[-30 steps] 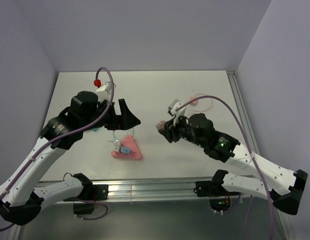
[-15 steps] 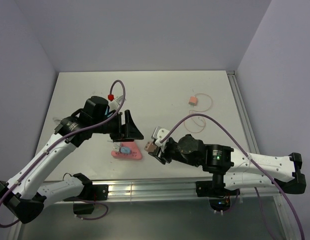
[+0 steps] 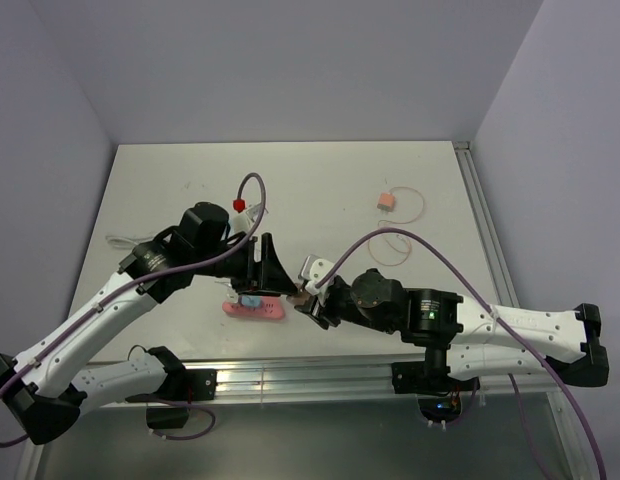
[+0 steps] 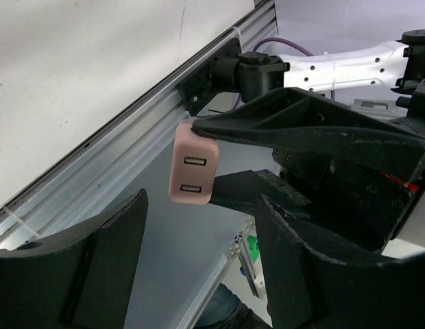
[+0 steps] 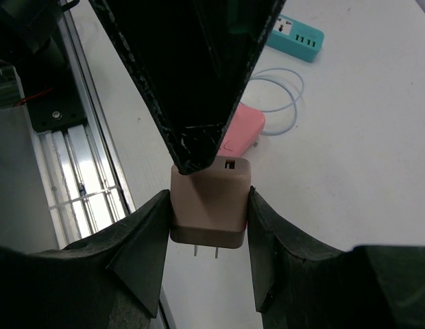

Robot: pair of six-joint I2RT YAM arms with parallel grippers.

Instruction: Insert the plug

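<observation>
1. Your left jaws stand part open with nothing between them, high over the pink block (image 3: 252, 309) on the surface (image 3: 320, 180).
2. Your right jaws are clamped on the beige charger (image 5: 211, 195), held clear of the surface just right of that block, prongs (image 5: 205, 251) bare; one left finger (image 5: 192, 89) reaches its port end.
3. Far right, a small adapter (image 3: 387, 201) lies with its looped cable.

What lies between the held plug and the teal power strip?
A pink block and a loop of pale blue cable, both lying on the table; the right wrist view shows this.
</observation>
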